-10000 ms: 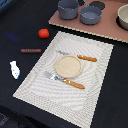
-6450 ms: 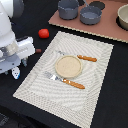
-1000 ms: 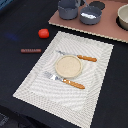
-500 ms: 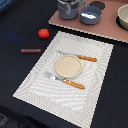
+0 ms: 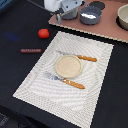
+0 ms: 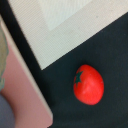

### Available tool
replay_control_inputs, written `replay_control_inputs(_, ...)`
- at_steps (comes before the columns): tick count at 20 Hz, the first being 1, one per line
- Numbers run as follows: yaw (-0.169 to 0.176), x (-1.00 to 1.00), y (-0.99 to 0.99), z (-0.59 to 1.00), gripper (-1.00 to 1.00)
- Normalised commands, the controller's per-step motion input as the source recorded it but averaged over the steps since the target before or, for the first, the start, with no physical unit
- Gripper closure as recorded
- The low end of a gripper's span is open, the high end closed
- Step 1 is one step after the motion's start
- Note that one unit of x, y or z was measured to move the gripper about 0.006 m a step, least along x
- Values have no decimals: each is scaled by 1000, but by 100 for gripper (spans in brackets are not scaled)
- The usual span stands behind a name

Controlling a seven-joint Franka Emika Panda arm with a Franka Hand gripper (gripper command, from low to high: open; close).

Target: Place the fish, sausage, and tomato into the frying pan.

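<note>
Fish now in the pan; arm back over the desk's far edge.

The one fish [image 5: 89, 16], gone from the desk, appears to lie white in the one frying pan [image 5: 100, 15]. One tomato [image 5: 43, 33] and one sausage [image 5: 31, 50] remain on the dark desk [image 5: 15, 75]. The arm [image 5: 65, 6] has reappeared; its jaws are too blurred to judge.

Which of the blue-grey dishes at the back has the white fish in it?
The shallow frying pan, right of the hand in the exterior view; white fish shows inside.

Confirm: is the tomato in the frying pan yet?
No. The tomato lies on the dark table, outside the frying pan.
</note>
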Motion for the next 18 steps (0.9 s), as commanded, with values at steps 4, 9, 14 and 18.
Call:
replay_control_inputs(4, 0, -709, -682, -309, -100)
replay_control_inputs(9, 0, -781, -614, -326, -100)
replay_control_inputs(14, 10, -839, -489, -391, -100)
replay_control_inputs(18, 131, -734, -104, -271, -100)
